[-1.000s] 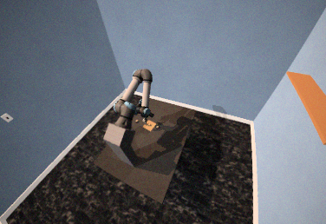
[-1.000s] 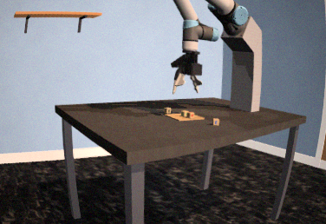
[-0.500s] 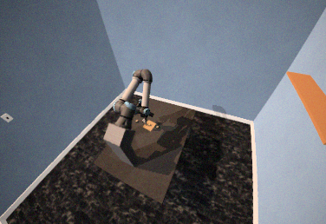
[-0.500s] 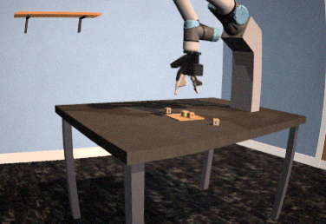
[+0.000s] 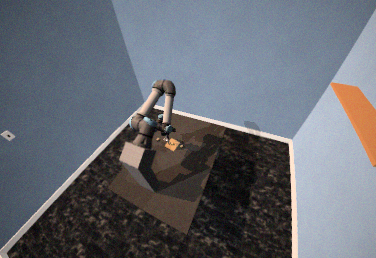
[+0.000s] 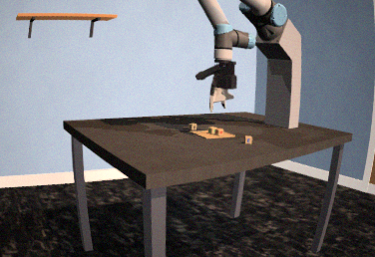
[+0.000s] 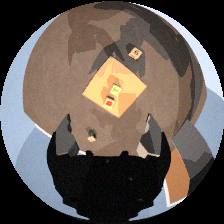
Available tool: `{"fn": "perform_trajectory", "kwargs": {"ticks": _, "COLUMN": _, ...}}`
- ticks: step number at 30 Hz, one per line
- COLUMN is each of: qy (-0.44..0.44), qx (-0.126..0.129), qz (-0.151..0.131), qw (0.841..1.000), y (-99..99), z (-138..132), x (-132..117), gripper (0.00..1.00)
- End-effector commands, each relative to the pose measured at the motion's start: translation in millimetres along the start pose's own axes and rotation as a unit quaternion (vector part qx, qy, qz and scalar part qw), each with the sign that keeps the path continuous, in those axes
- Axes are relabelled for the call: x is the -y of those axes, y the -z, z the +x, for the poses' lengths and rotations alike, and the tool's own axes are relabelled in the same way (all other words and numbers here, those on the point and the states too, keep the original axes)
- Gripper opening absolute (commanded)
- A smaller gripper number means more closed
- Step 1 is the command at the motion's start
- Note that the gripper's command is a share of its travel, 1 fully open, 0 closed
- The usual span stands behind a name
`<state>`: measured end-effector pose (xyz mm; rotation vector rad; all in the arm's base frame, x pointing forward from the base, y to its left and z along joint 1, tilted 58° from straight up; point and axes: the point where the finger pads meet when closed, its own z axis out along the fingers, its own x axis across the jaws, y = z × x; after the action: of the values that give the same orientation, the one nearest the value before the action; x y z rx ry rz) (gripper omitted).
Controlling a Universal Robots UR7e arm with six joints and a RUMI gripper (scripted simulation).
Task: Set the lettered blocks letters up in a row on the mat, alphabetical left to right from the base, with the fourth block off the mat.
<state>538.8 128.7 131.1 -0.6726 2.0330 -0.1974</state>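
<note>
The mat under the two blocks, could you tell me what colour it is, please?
Light orange-tan; the mat shows best in the wrist view.
</note>
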Motion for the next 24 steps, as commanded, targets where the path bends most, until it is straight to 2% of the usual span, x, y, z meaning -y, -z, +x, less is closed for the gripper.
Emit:
{"fn": "perform_trajectory", "kwargs": {"ticks": 1, "qy": 0.07, "qx": -0.002, "qz": 0.0, "qw": 0.998, "y": -1.9, "z": -6, "x": -8, "gripper": 1.0}}
{"fn": "perform_trajectory", "kwargs": {"ticks": 4, "qy": 0.084, "qx": -0.002, "qz": 0.0, "qw": 0.996, "y": -2.3, "z": -7, "x": -10, "gripper": 1.0}}
{"fn": "perform_trajectory", "kwargs": {"ticks": 11, "qy": 0.202, "qx": -0.003, "qz": -0.002, "qw": 0.979, "y": -5.2, "z": -17, "x": -26, "gripper": 1.0}}
{"fn": "perform_trajectory", "kwargs": {"ticks": 19, "qy": 0.316, "qx": -0.004, "qz": -0.002, "qw": 0.949, "y": -7.3, "z": -27, "x": -43, "gripper": 1.0}}
{"fn": "perform_trajectory", "kwargs": {"ticks": 21, "qy": 0.316, "qx": -0.004, "qz": -0.002, "qw": 0.949, "y": -7.3, "z": -27, "x": -43, "gripper": 1.0}}
{"fn": "perform_trajectory", "kwargs": {"ticks": 24, "qy": 0.373, "qx": -0.004, "qz": -0.003, "qw": 0.928, "y": -8.0, "z": -32, "x": -53, "gripper": 1.0}}
